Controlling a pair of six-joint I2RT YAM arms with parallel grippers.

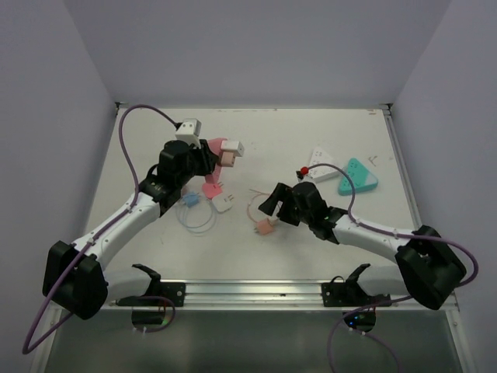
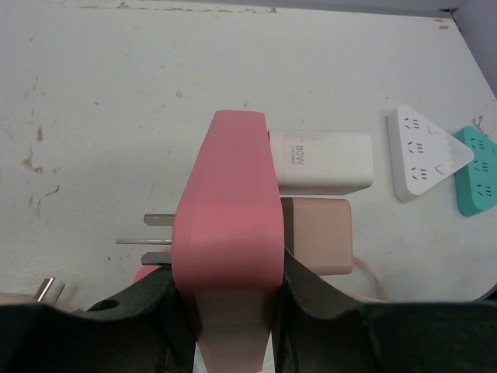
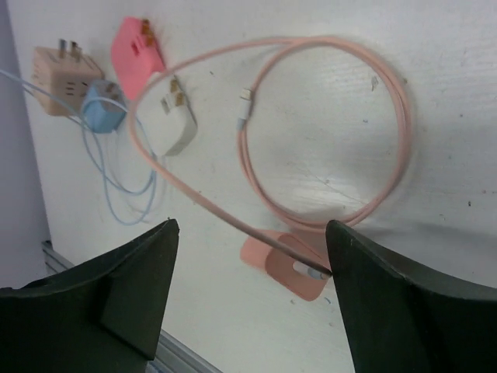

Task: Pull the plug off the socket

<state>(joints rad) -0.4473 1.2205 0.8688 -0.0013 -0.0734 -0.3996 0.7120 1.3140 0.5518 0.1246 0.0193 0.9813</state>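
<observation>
**Left gripper** (image 2: 231,299): the jaws are clamping the pink socket block (image 2: 229,210), one finger pressing on each of its flat sides. Metal prongs (image 2: 147,241) are projecting from the block's left face in the wrist view. Two plugs are sitting fully seated in the opposite face. One is a white charger (image 2: 322,162) marked 80W, and a beige charger (image 2: 317,235) is touching it on the near side. In the top view the block is sitting left of the table's (image 1: 342,132) centre.

**Right gripper** (image 3: 252,272): the jaws are standing wide apart and gripping nothing. The fingers (image 3: 132,295) are above and off to the side of a small pink charger plug lying on the table, with a looped pink cable (image 3: 388,101) running to it. This gripper is sitting well apart from the socket block.

**Surroundings:** a white triangular power strip (image 2: 423,151) and a teal power strip (image 2: 477,171) are lying side by side, touching, to the right.
</observation>
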